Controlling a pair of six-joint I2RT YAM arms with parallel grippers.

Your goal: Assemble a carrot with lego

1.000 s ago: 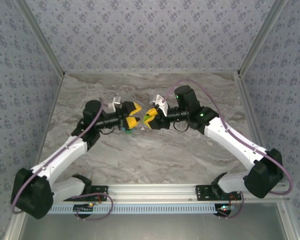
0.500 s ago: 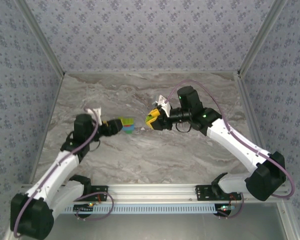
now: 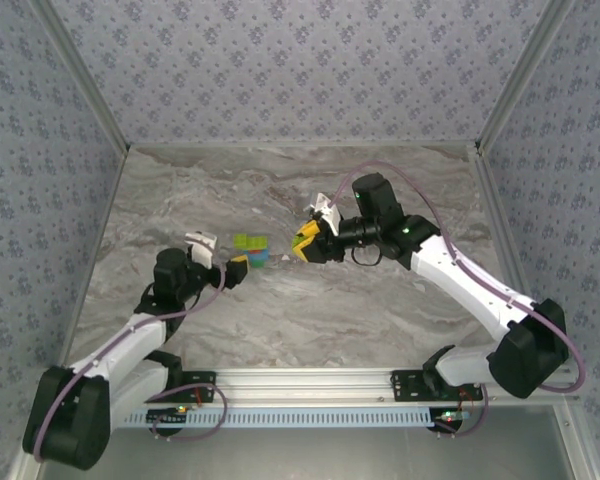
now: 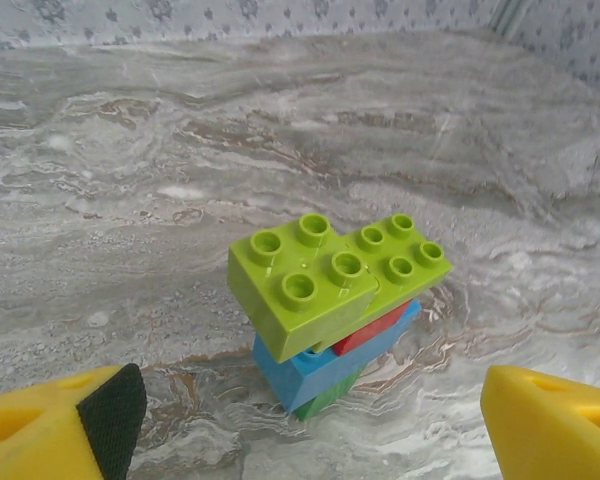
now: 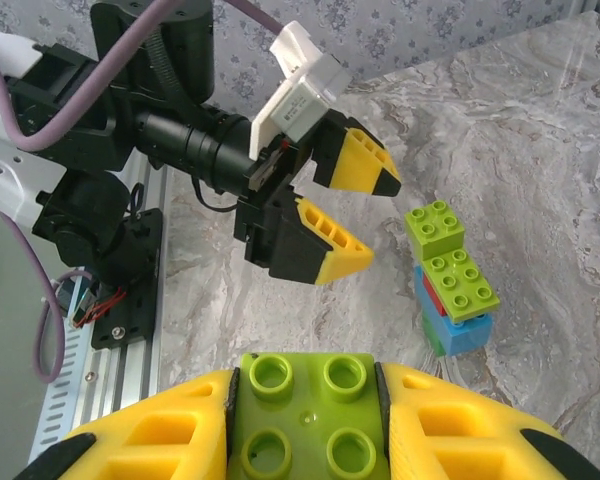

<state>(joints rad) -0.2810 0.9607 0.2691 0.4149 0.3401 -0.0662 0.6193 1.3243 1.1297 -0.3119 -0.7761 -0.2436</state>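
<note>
The carrot (image 4: 332, 300) stands free on the marble table (image 4: 130, 200): two lime-green bricks on top, then red, blue and dark green below. It shows as a small stack in the top view (image 3: 251, 248) and in the right wrist view (image 5: 452, 285). My left gripper (image 4: 310, 425) is open just short of it, fingers wide to either side, nothing between them; from above the left gripper (image 3: 240, 268) sits near-left of the stack. My right gripper (image 5: 305, 425) is shut on a lime-green four-stud brick (image 5: 305, 400), held right of the stack (image 3: 303, 240).
Patterned walls (image 3: 300, 70) close in the table on three sides. An aluminium rail (image 3: 310, 395) with the arm bases runs along the near edge. The left arm's wrist and open fingers (image 5: 320, 240) lie to the left of the right gripper.
My left gripper has let go of the stack and drawn back toward the near left, leaving it standing on the table. The right gripper has stayed nearly in place with its brick.
</note>
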